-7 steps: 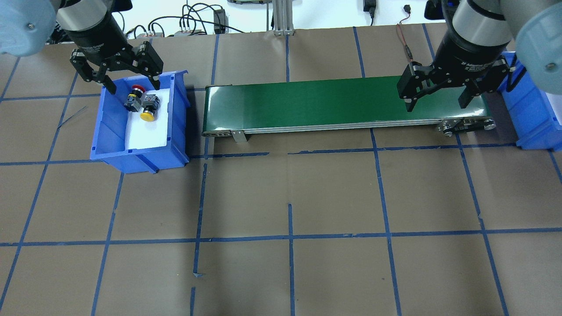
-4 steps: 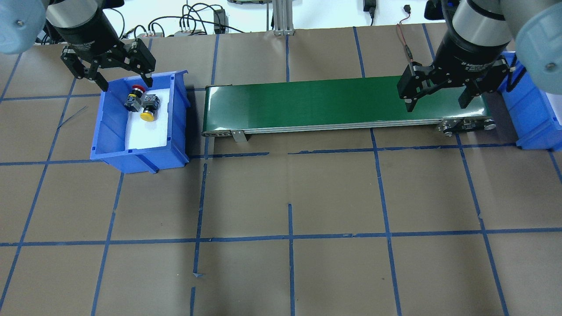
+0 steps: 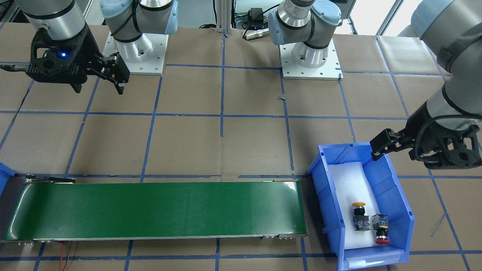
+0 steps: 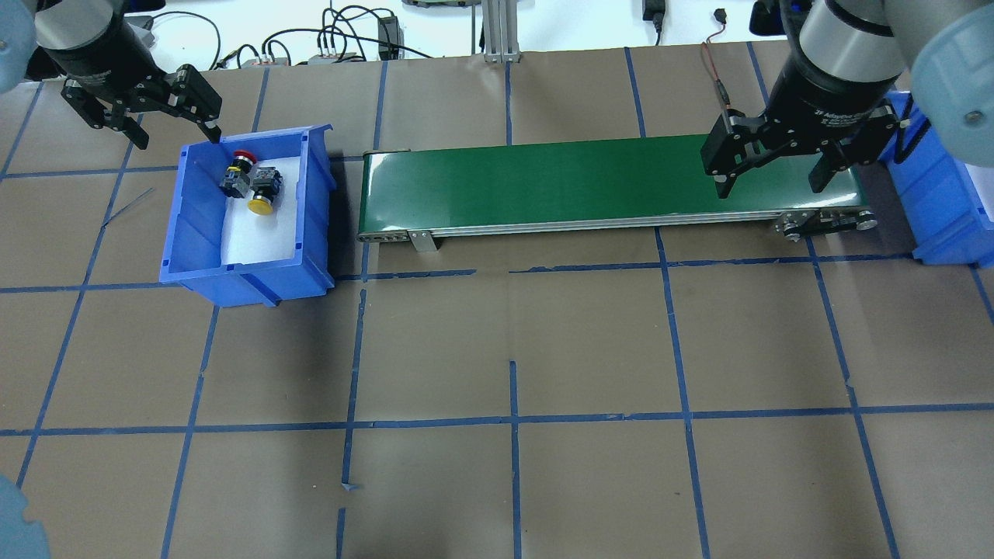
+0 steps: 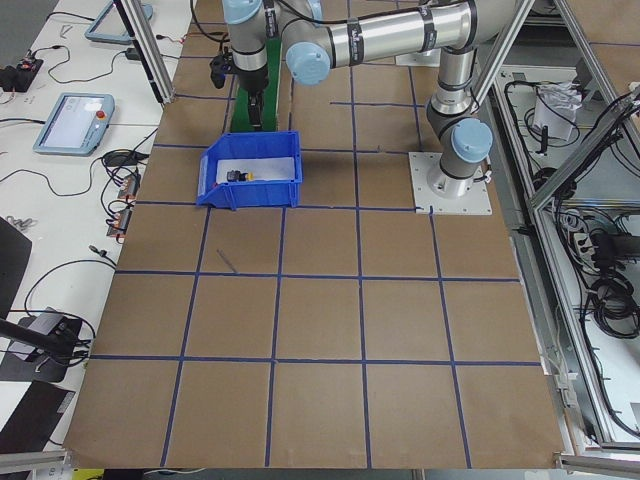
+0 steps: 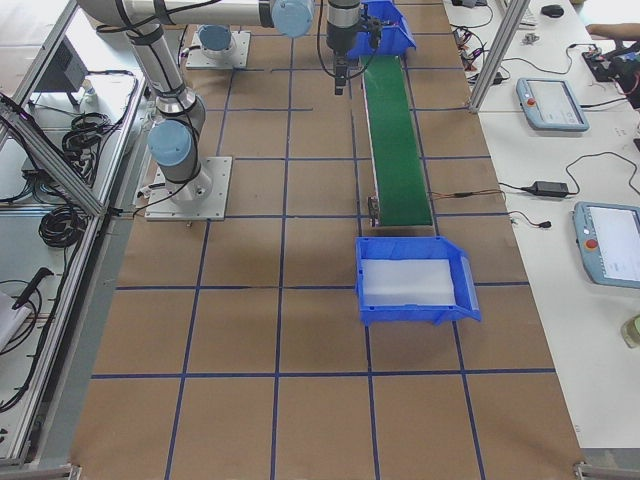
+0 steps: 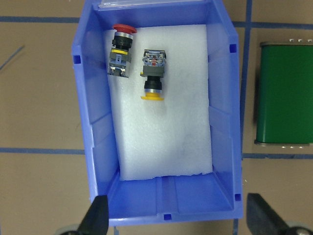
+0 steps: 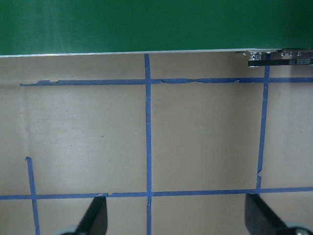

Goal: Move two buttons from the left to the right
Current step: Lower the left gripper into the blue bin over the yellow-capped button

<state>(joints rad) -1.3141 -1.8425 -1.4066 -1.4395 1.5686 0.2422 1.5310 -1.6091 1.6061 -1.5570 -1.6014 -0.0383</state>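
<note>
- Currently the left gripper (image 4: 175, 133) is wide open and empty, hanging over the inside of the blue bin (image 4: 175, 233).
- Right gripper (image 4: 769, 186) is wide open and empty, above the table beside the green conveyor (image 4: 559, 182).
- Red button (image 4: 235, 172) and yellow button (image 4: 264, 190) lie side by side on white foam at the bin's far end.

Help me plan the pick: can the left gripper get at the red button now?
Probably yes: the left gripper is open, the bin open-topped, nothing covers the red button; the yellow button lies close beside.
</note>
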